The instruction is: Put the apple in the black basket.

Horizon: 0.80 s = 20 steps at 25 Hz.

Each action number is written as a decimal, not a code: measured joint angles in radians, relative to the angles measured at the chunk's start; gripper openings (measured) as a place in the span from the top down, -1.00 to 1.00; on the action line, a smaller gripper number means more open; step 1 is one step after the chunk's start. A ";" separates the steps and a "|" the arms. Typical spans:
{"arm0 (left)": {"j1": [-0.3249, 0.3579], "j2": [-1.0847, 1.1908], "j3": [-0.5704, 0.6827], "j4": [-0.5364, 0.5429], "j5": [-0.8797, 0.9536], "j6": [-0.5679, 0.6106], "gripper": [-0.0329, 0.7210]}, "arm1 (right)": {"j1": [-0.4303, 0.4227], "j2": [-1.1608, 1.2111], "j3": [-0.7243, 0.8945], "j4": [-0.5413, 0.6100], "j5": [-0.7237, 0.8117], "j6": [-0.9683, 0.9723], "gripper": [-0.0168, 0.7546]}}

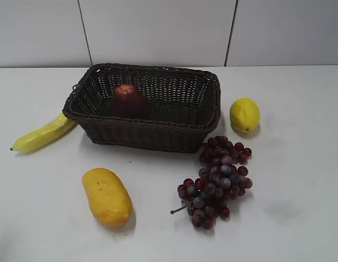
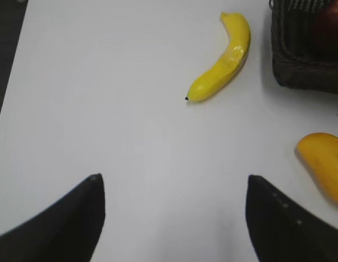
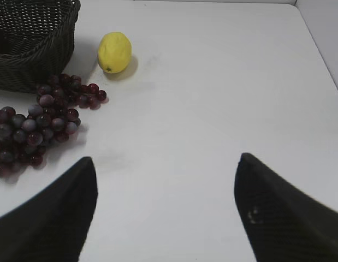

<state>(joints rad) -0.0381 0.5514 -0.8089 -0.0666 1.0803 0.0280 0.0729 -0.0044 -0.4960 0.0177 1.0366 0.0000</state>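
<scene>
The dark red apple (image 1: 128, 97) lies inside the black basket (image 1: 158, 129), toward its left side. A sliver of the apple (image 2: 331, 24) shows in the left wrist view, inside the basket's corner (image 2: 300, 65). The basket's corner also shows in the right wrist view (image 3: 35, 60). My left gripper (image 2: 174, 177) is open and empty over bare table, well left of the basket. My right gripper (image 3: 166, 158) is open and empty over bare table, right of the grapes. Neither gripper shows in the exterior view.
A banana (image 1: 43, 134) lies left of the basket. A yellow-orange mango (image 1: 107, 196) lies in front. A bunch of dark red grapes (image 1: 218, 180) lies at front right and a lemon (image 1: 244, 115) to the right of the basket. The white table (image 1: 300, 180) ends at a wall behind.
</scene>
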 joint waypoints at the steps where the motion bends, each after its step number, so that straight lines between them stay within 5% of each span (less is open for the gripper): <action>1: 0.000 -0.052 0.025 0.000 0.000 -0.001 -0.66 | 0.000 0.000 0.000 0.000 0.000 0.000 -0.58; 10: 0.000 -0.402 0.204 0.003 0.014 -0.003 -0.66 | 0.000 0.000 0.000 0.000 0.000 0.000 -0.58; 20: 0.000 -0.449 0.325 0.014 0.008 -0.006 -0.66 | 0.000 0.000 0.000 0.000 0.000 0.000 -0.58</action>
<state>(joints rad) -0.0381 0.1022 -0.4837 -0.0524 1.0887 0.0223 0.0729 -0.0044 -0.4960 0.0177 1.0366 0.0000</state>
